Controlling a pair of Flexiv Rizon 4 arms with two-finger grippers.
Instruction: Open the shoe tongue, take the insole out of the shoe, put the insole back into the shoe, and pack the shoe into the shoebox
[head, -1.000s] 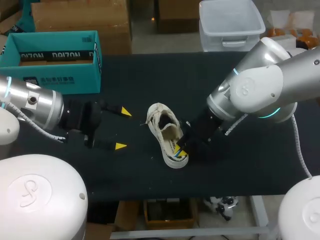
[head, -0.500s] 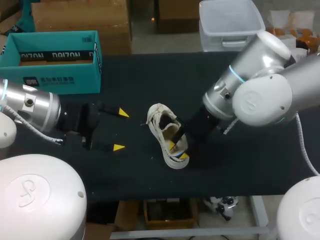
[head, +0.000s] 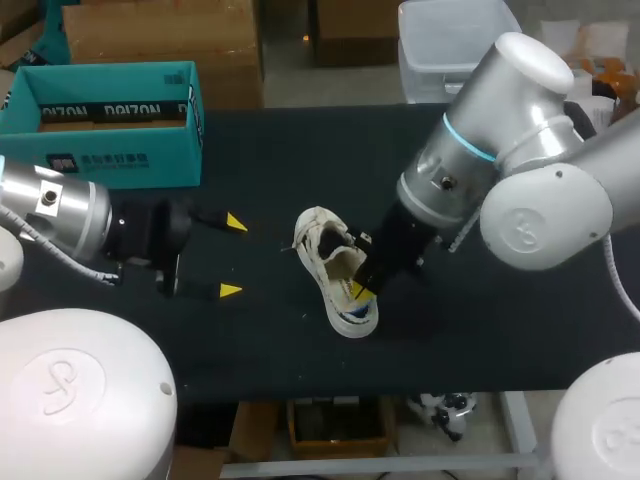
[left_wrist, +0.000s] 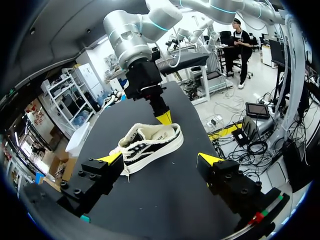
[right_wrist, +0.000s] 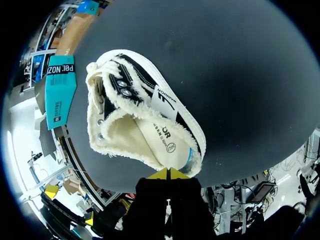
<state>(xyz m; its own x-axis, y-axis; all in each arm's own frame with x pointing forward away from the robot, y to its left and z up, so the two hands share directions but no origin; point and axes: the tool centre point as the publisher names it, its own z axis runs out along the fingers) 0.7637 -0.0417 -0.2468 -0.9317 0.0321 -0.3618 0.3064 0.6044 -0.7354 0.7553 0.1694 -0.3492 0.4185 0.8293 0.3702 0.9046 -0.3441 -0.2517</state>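
In the head view, our left pincer (head: 233, 256) hangs released, fingers wide apart. The shoe (head: 318, 235) lies ahead of it on the black table (head: 280, 160), and the teal shoebox (head: 110, 120) stands well apart to its side. Our right pincer (head: 360, 290) sits at the shoe's heel.

From the left wrist, the shoe rests on its sole ahead of our spread fingers, apart from them, with the right pincer's tip at its heel.

From the right wrist, our tips are clenched together at the heel's frayed rim. The pale insole (right_wrist: 160, 135) lies inside the shoe ahead of them. We cannot tell whether anything is pinched.
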